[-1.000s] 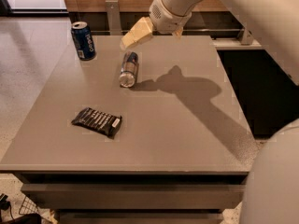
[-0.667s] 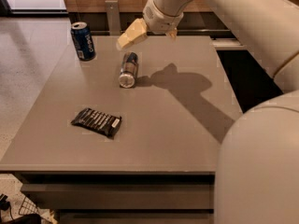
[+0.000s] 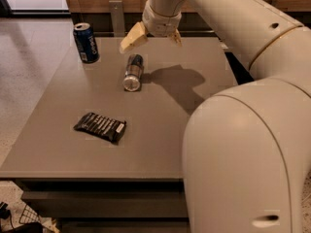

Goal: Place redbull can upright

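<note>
Our gripper hangs over the far part of the grey table, at the end of the pale arm that comes in from the right and fills the near right of the view. We see its two tan fingers spread well apart, with nothing between them; the left finger is broad and slants down to the left, and of the right one only a small tip shows beside the wrist. We cannot tell how high above the tabletop the fingers are.

We see the redbull can lying on its side on the table, just nearer than the gripper and apart from it. Its long axis runs roughly from far to near, and the shiny silver end faces the near side. The arm's shadow falls on the tabletop just to the right of the can.

We see a blue Pepsi can standing upright at the far left corner of the table, well apart from the redbull can. A dark snack wrapper lies flat on the near left part of the table, nearer than both cans.
</note>
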### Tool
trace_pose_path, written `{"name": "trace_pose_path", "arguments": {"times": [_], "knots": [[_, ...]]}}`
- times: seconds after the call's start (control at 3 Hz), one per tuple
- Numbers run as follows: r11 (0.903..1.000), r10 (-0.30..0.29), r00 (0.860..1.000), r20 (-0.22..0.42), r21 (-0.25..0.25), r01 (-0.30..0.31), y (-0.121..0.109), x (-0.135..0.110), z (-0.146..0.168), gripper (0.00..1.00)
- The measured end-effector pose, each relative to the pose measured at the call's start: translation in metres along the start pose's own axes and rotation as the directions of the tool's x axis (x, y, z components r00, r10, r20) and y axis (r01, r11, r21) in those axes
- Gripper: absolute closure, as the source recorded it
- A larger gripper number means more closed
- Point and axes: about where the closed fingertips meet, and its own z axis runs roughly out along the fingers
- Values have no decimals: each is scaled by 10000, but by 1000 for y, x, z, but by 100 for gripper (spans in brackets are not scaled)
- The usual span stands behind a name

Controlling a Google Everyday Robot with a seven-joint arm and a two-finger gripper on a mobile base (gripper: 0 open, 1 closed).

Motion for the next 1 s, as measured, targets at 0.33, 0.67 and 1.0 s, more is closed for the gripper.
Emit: {"name": "trace_pose_path", "arguments": {"times": [0.33, 0.67, 1.0], "knots": [[9875, 1023, 9886, -1102, 1308, -876, 1, 17, 17, 0], [9831, 1181, 9834, -1379, 1560, -962, 4, 24, 22, 0], [9861, 1112, 9786, -1733, 1417, -870, 16, 24, 37, 0]]}}
